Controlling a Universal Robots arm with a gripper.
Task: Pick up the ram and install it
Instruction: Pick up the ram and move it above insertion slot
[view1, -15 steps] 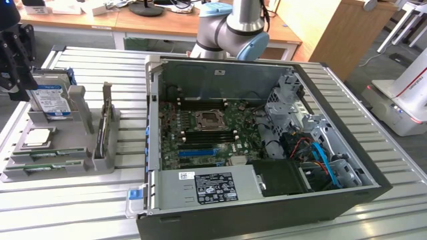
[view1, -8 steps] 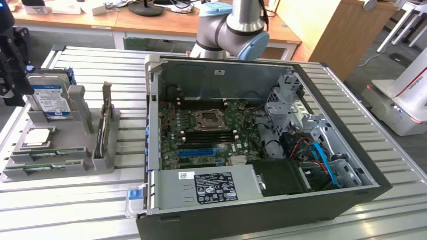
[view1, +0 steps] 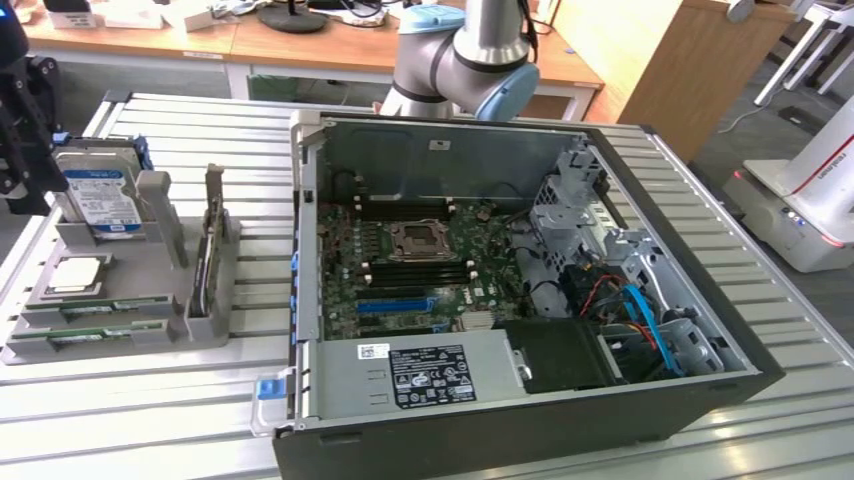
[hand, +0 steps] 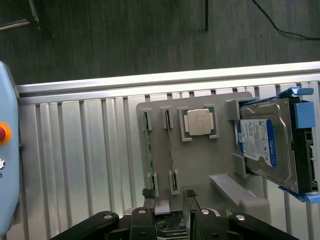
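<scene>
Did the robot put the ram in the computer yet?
Not yet. Nothing looks done: the ram sticks sit on edge in the gray tray, beside the CPU chip. In hand: nothing; the open gripper hangs over the tray's edge. Left: the pickup and the install; the motherboard has long slots that look empty.

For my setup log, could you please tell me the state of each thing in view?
Case: open, side panel off.
Ram: on edge in the holder, not gripped.
Other sticks: on edge in slots.
Drive: standing in holder.
CPU: flat in holder.
Hand: open, above the holder.
</scene>
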